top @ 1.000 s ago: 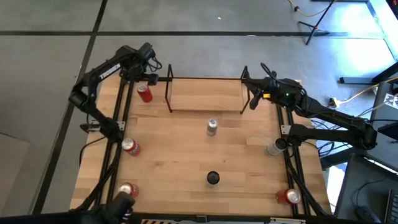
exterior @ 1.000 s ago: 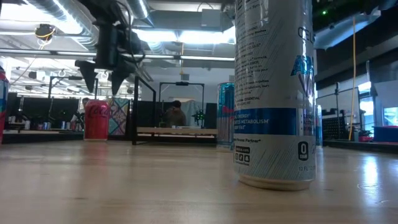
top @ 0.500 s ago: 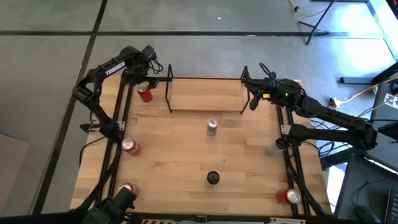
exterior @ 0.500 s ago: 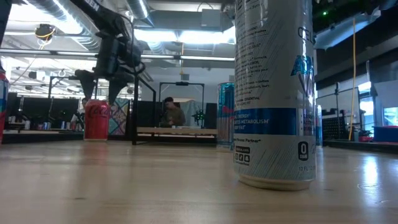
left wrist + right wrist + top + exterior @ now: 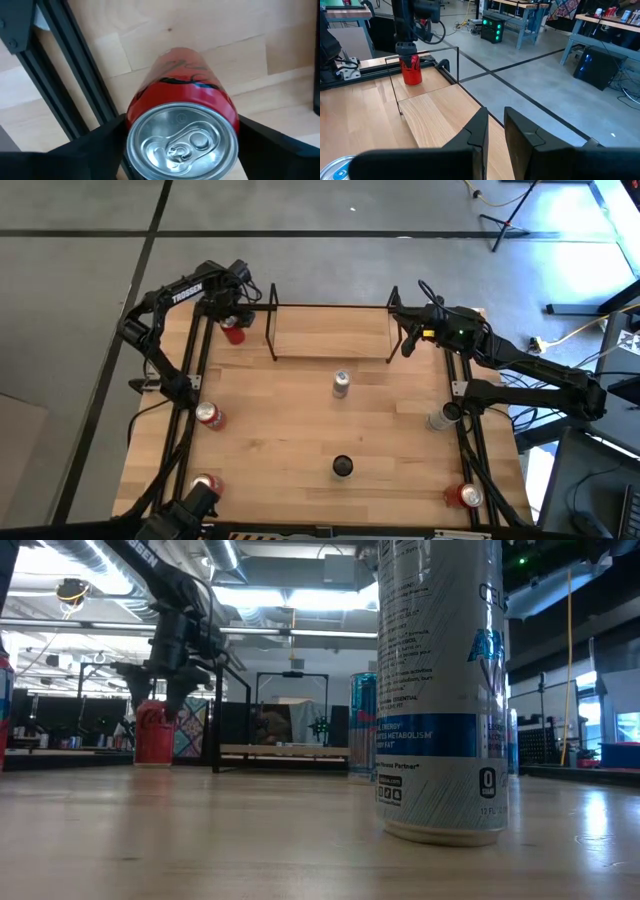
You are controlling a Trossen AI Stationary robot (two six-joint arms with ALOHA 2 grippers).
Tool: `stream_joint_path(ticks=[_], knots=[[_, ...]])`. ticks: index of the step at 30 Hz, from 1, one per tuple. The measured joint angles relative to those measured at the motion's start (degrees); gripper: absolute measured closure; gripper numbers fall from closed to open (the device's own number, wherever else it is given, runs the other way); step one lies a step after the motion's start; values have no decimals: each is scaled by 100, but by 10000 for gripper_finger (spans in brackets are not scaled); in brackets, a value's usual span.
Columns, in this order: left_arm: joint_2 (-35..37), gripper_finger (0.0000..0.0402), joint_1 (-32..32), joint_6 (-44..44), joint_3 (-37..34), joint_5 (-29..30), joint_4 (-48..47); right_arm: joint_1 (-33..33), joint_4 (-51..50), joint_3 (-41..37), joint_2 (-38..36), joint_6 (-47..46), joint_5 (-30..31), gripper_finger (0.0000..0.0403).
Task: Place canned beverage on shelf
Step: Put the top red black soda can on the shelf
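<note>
A wooden tabletop (image 5: 300, 440) is filling most of the overhead picture, with a dark robot arm reaching in from each upper corner. Along the top edge of the tabletop, centred in the frame, the shelf (image 5: 330, 332) is standing: a low rack of thin black rods with a pale wood floor. Its floor is showing bare in the overhead picture, so no can is sitting on it yet.

At upper left in the overhead picture, the left hand (image 5: 228, 318) is sitting low over a red can (image 5: 233, 332), which is standing upright on the tabletop just outside the shelf's left end frame. In the left wrist picture the red can (image 5: 181, 132) is filling the centre, silver lid up, with a dark finger showing on either side of it. The fingers are spread wide around the can; whether they are touching it cannot be told. In the level picture the same hand (image 5: 155, 700) is straddling the top of the can (image 5: 154, 735) at left of frame.

At upper right of the overhead picture, the right hand (image 5: 408, 332) is waiting by the shelf's right end frame, fingers nearly together and holding nothing, as the right wrist picture (image 5: 492, 131) is showing.

Other cans are standing scattered across the tabletop: a silver one (image 5: 341, 384) below the shelf, a dark-topped one (image 5: 342, 467) lower centre, two red ones down the left edge, a silver one and a red one on the right.

Judging from this, the task is only beginning: gripping, lifting, carrying and setting down are all remaining.
</note>
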State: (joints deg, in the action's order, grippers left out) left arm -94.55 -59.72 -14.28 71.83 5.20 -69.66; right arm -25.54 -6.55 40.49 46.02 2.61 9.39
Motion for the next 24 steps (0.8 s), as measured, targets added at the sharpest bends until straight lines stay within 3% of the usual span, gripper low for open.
stream_joint_path(ticks=[5, 11, 20, 24], knots=[[24, 136, 0, 327, 6, -30, -138, 0, 0, 0, 0, 11, 0, 352], [233, 137, 159, 441, 342, -11, -830, 0, 0, 0, 0, 22, 0, 352], [425, 133, 635, 437, 1986, 21, -2048, 0, 2, 0, 0, 24, 0, 352], [430, 133, 823, 332, 2797, 22, -2027, 0, 2, 0, 1, 24, -2, 352]])
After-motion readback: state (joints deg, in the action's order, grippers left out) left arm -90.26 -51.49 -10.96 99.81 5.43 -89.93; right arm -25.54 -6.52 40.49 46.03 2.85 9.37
